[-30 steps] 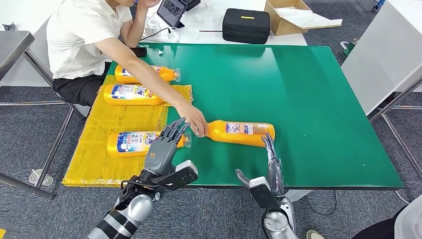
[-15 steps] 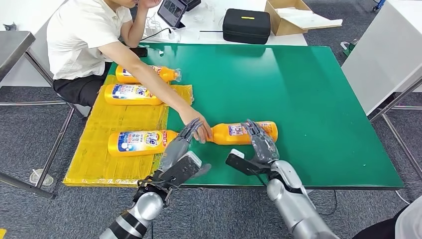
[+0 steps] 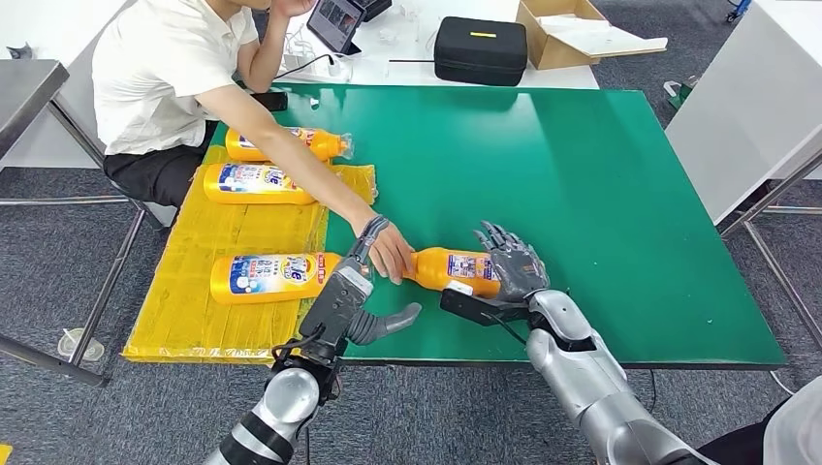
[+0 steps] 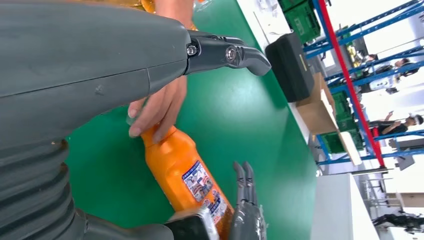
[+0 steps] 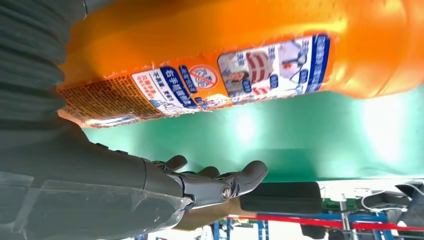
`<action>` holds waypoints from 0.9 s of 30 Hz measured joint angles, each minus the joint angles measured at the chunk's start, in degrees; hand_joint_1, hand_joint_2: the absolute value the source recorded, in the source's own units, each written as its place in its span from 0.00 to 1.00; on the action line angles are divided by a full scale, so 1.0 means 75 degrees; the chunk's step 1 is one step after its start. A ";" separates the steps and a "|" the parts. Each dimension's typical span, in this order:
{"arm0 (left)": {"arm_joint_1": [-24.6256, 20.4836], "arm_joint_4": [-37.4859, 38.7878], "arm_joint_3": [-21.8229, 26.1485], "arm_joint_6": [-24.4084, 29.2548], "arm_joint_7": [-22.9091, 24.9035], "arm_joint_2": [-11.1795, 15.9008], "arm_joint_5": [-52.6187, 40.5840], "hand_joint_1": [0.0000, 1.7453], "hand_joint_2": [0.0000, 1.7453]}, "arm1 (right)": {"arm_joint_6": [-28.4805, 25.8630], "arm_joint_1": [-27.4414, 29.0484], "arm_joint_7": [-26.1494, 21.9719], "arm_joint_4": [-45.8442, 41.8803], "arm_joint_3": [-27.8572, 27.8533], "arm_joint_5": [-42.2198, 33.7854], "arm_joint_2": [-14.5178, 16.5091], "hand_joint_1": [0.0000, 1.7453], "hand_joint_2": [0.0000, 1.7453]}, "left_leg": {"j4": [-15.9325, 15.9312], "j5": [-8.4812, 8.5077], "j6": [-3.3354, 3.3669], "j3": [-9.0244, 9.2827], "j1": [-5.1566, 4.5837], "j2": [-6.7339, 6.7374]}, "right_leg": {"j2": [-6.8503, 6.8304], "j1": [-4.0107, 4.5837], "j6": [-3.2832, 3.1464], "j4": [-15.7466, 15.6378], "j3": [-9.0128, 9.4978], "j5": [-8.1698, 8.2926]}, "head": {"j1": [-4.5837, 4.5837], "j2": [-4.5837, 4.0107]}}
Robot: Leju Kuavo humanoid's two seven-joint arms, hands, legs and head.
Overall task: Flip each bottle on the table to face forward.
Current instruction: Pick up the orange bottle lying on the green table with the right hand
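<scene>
My right hand point(image 3: 514, 266) cups the orange bottle point(image 3: 454, 267) near the table's point(image 3: 601, 194) front edge, grip uncertain; my left hand point(image 3: 351, 291) hovers open. The right wrist view shows its back label point(image 5: 200, 80), print unreadable.

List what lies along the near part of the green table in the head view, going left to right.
Yellow mat → labelled bottle on the mat → left hand → person's hand on the cap end → orange bottle on the green table → right hand at its base end.
</scene>
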 joint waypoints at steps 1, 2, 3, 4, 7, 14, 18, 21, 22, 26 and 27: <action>0.0022 -0.0030 0.0000 0.0004 -0.0004 -0.0001 0.0010 0.00 1.00 | 0.0014 -0.0005 0.0058 -0.0012 0.0059 0.0060 -0.0020 0.00 1.00 | 0.0000 0.0000 0.0000 0.0000 0.0000 0.0000 | 0.0000 0.0000 0.0000 0.0000 0.0000 0.0000 | -0.0001 0.0000; 0.0041 -0.0053 -0.0001 0.0006 -0.0007 -0.0001 0.0020 0.00 1.00 | 0.0035 -0.0005 0.0125 -0.0029 0.0119 0.0111 -0.0038 0.00 1.00 | 0.0000 0.0000 0.0000 0.0000 0.0000 0.0000 | 0.0000 0.0000 0.0000 0.0000 0.0000 0.0000 | 0.0000 0.0000; 0.0055 -0.0074 -0.0001 0.0009 -0.0007 -0.0002 0.0030 0.00 1.00 | 0.0073 -0.0006 0.0206 -0.0048 0.0170 0.0152 -0.0056 0.00 1.00 | 0.0000 0.0000 0.0000 -0.0001 0.0000 0.0000 | 0.0000 0.0000 0.0000 0.0000 -0.0001 0.0000 | 0.0000 0.0000; 0.0064 -0.0092 -0.0002 0.0019 -0.0007 -0.0003 0.0047 0.00 1.00 | 0.0134 -0.0009 0.0313 -0.0063 0.0213 0.0194 -0.0075 0.00 1.00 | 0.0000 0.0000 0.0000 0.0000 0.0000 0.0000 | 0.0000 0.0000 0.0000 0.0000 -0.0001 0.0000 | 0.0000 0.0000; 0.0098 -0.0118 -0.0001 0.0063 0.0010 -0.0006 0.0088 0.00 1.00 | 0.0494 -0.0026 0.0882 -0.0076 0.0317 0.0398 -0.0173 0.00 1.00 | 0.0000 0.0000 0.0000 -0.0001 0.0000 -0.0002 | -0.0002 0.0000 0.0000 0.0000 -0.0001 -0.0001 | 0.0001 0.0000; 0.0197 -0.0131 0.0018 0.0138 0.0081 -0.0007 0.0088 0.00 1.00 | 0.1183 -0.0137 0.1489 -0.0037 0.0391 0.0395 -0.0443 0.00 1.00 | 0.0000 -0.0001 0.0001 0.0000 -0.0001 -0.0001 | -0.0002 -0.0001 0.0000 -0.0001 0.0000 -0.0001 | 0.0001 -0.0001; 0.0203 -0.0131 0.0036 0.0138 0.0087 -0.0009 0.0088 0.00 1.00 | 0.1302 -0.0194 0.1533 0.0011 0.0411 0.0367 -0.0474 0.00 1.00 | 0.0000 0.0000 0.0000 0.0004 0.0000 0.0000 | -0.0001 0.0000 0.0000 -0.0001 0.0001 -0.0001 | -0.0001 -0.0001; 0.0202 -0.0129 0.0054 0.0139 0.0110 -0.0012 0.0088 0.00 1.00 | 0.1472 -0.0269 0.1700 0.0115 0.0423 0.0391 -0.0483 0.00 1.00 | 0.0000 0.0000 0.0000 0.0010 0.0000 0.0001 | -0.0001 0.0001 0.0000 -0.0001 0.0004 -0.0001 | 0.0000 -0.0001; 0.0202 -0.0128 0.0060 0.0140 0.0120 -0.0013 0.0088 0.00 1.00 | 0.1512 -0.0301 0.1793 0.0170 0.0427 0.0427 -0.0485 0.00 1.00 | 0.0000 0.0000 0.0000 0.0012 0.0000 0.0001 | 0.0000 0.0001 0.0000 -0.0001 0.0006 -0.0001 | 0.0000 -0.0001; 0.0208 -0.0127 0.0071 0.0139 0.0130 -0.0047 0.0088 0.00 1.00 | 0.1555 -0.0438 0.2061 0.0375 0.0429 0.0522 -0.0495 0.00 1.00 | 0.0000 0.0000 0.0001 0.0020 0.0000 0.0000 | -0.0001 -0.0001 0.0000 -0.0003 0.0016 -0.0001 | -0.0001 0.0001; 0.0209 -0.0125 0.0071 0.0138 0.0128 -0.0060 0.0088 0.00 1.00 | 0.1529 -0.0469 0.2029 0.0437 0.0422 0.0477 -0.0495 0.00 1.00 | 0.0000 0.0000 0.0001 0.0020 0.0000 0.0000 | -0.0001 -0.0002 0.0000 -0.0003 0.0017 0.0000 | -0.0001 0.0001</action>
